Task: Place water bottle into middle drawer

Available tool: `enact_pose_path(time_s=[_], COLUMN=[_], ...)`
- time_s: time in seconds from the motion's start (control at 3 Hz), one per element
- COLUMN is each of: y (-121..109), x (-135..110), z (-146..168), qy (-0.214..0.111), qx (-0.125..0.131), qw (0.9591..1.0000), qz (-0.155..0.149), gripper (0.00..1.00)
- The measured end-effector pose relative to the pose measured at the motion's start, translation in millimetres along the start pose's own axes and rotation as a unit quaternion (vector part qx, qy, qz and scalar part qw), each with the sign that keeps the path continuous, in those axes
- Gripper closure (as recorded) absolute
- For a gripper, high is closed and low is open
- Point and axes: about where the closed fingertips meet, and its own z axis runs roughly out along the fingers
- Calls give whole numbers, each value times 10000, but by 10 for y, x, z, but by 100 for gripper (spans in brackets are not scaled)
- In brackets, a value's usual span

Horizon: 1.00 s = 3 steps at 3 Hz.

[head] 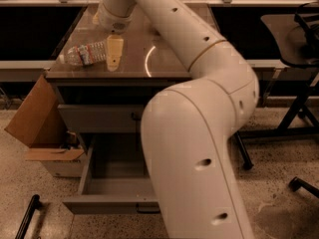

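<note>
The water bottle point(85, 54) lies on its side at the left end of the brown counter top point(164, 59), cap pointing left. My gripper point(114, 54) hangs down from the arm just right of the bottle, close to its base, low over the counter. It holds nothing that I can see. The middle drawer point(107, 184) is pulled out and open below, its inside bare; my arm hides its right part. The grey drawer front point(97, 117) above it is closed.
A cardboard box point(35, 116) with open flaps stands on the floor left of the cabinet. A dark office chair point(294, 44) and its wheeled base point(299, 184) are at the right. A dark bar point(26, 219) lies on the floor at lower left.
</note>
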Motion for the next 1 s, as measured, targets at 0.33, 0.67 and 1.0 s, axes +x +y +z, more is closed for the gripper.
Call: enact_pose_path(time_s=[0.33, 0.67, 1.0], y=[-52, -55, -34], x=[-152, -253, -295], z=[201, 378, 512], qy=[11, -17, -115], qx=[-186, -373, -516], qw=[9997, 9990, 9983], qz=[-175, -257, -243], gripper=[0, 0, 16])
